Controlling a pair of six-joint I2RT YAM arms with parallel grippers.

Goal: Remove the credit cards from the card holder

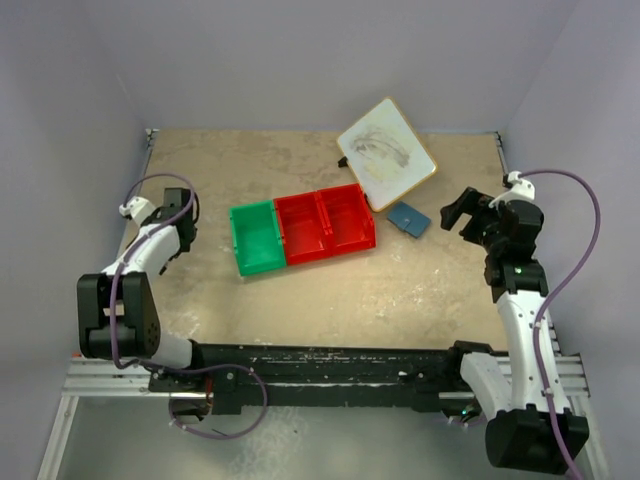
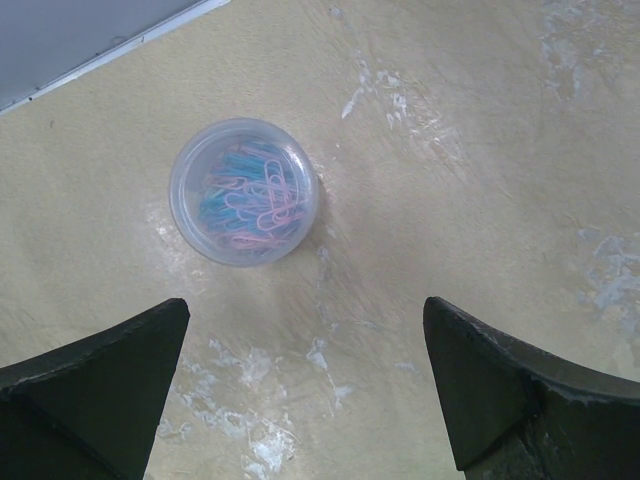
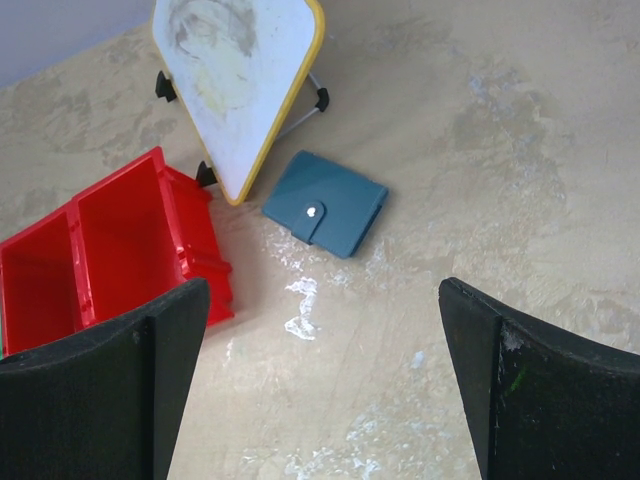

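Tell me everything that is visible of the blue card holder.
The card holder is a small dark blue wallet, leather-like, folded shut, its tab fastened by a pale snap. It lies flat on the table, turned diagonally, just beside the low corner of the white board, apart from the red bin. Nothing of its inside shows.

We see a robotics lab cell: two arms (image 1: 520,300) bolted to a rail (image 1: 330,362), a scuffed table (image 1: 420,295) enclosed by plain walls (image 1: 300,60).

Cannot see inside the shut card holder (image 3: 325,203). Loses the red bin (image 3: 195,240) past the right wrist view's left edge, the whiteboard (image 3: 235,90) past its top.
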